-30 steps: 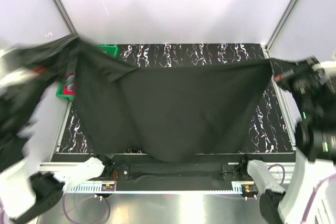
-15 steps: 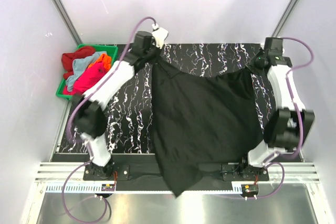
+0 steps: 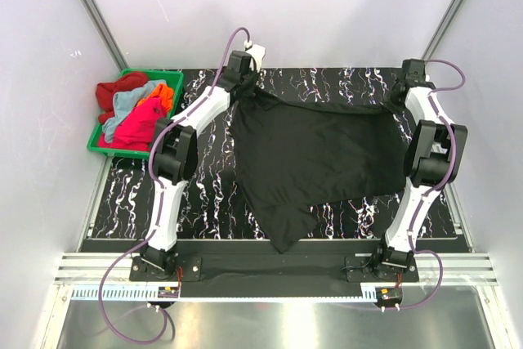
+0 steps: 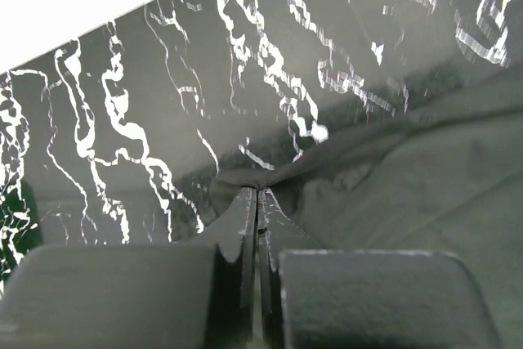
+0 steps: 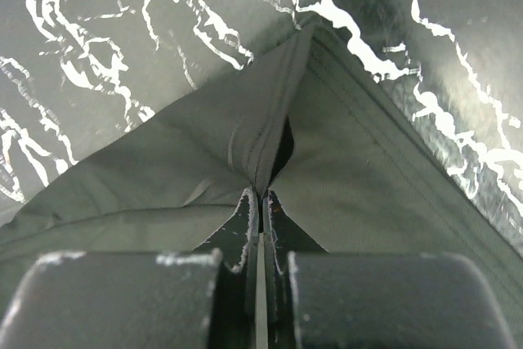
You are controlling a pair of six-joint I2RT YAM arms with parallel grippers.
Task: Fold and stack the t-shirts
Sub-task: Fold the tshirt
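Both arms stretch from their bases at 6 o'clock far toward 12. The left arm [image 3: 184, 124] leans toward 1 o'clock, its left claw [image 4: 256, 194] low, jaws pressed tight on a pinch of the black t-shirt [image 3: 319, 153]. The right arm [image 3: 431, 149] runs nearly straight, its right claw [image 5: 261, 194] likewise clamped on that shirt's hem.

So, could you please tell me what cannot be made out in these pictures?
Top view: how many shirts fill the green bin; they overlap.
Top view: both arms' jaws, hidden under the wrists.
Wrist views: most of the black t-shirt, cut off by the frame edges.
Top view: its sleeves, indistinct among dark folds.
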